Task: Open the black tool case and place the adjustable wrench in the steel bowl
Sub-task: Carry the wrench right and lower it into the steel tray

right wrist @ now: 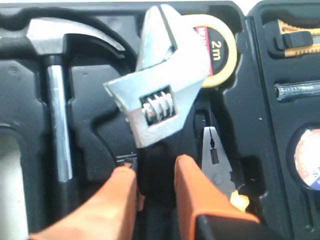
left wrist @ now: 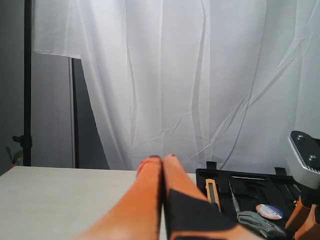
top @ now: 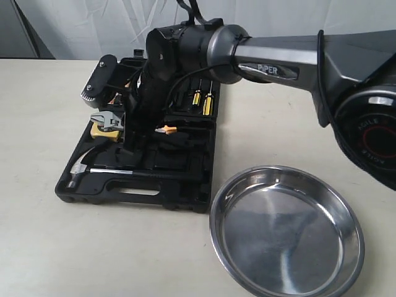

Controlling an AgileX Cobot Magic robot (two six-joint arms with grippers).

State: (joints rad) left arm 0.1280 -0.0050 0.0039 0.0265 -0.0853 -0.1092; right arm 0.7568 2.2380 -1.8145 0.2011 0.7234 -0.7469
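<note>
Right wrist view: adjustable wrench (right wrist: 160,95) is being held over the open black tool case (right wrist: 95,145), its black handle clamped in the right tool (right wrist: 152,167), steel head jutting beyond the fingertips. It is being judged stiff, head-heavy and slick, so a hold near the head is being favoured. Left tool (left wrist: 162,160) is being seen closed and empty. Steel bowl (top: 288,229) is being seen beside the case on the counter (top: 49,247).

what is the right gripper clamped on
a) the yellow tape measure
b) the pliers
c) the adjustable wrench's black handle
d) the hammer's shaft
c: in the right wrist view the right gripper is closed on the black handle of the adjustable wrench, just below its silver head, while the hammer lies apart from it in the case.
</note>
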